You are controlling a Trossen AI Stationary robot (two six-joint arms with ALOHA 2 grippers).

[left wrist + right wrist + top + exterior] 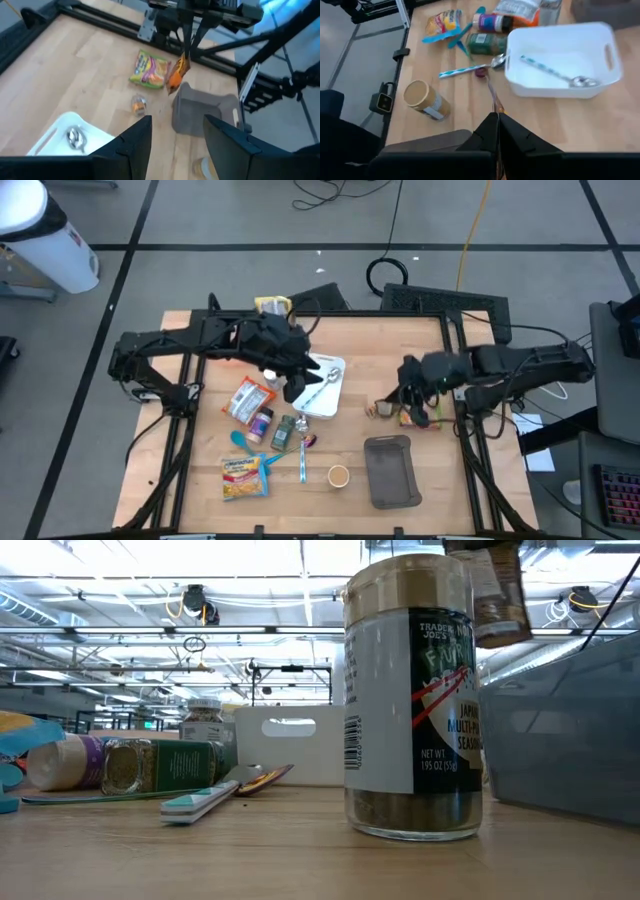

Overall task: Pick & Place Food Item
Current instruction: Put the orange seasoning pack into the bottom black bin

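Snack packet (pixel 177 75) seemingly pinched in right end effector (pixel 420 412)

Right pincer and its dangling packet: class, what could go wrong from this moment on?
1. The right pincer is shut on only the top edge of the orange packet, which hangs free above the table; it might slip out or swing.
2. The left pincer, open, hovers by the white bin; if the packet goes there, the arms may crowd each other.

Right tool (pixel 496 122) is pinched closed; left tool (pixel 175 145) hangs parted.
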